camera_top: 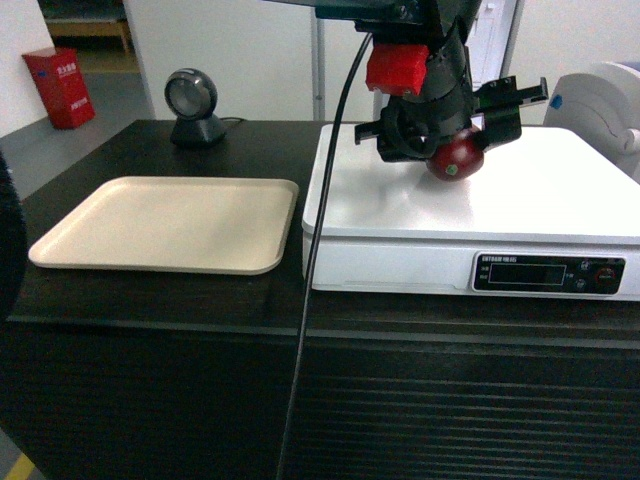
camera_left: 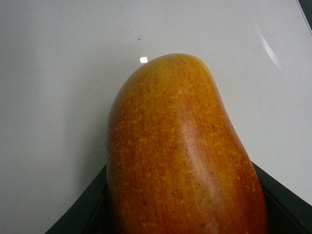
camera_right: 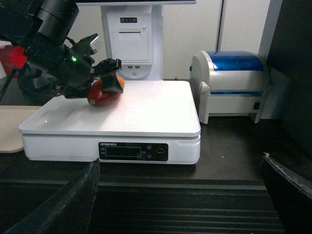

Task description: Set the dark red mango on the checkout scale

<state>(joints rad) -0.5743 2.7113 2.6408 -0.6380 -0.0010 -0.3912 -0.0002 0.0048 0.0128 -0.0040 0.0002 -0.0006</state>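
The dark red mango [camera_top: 456, 156] lies at the back middle of the white scale [camera_top: 560, 205], which stands on the dark checkout [camera_top: 150, 300]. My left gripper [camera_top: 445, 148] reaches down from above and is opening around the fruit. Up close, the mango [camera_left: 180, 146] fills the left wrist view, orange-red and speckled, with black fingers [camera_left: 90, 207] against both its sides. From the right wrist, the mango [camera_right: 101, 95] seems to touch the scale's platform [camera_right: 146, 109]. My right gripper [camera_right: 178, 195] hangs open before the counter's slatted front, holding nothing.
A beige tray [camera_top: 170, 222] lies left of the scale. A black round scanner [camera_top: 193, 107] stands at the counter's back. A white and blue printer [camera_right: 229, 83] sits right of the scale. The left arm's black cable [camera_top: 310, 250] hangs across the scale's left edge.
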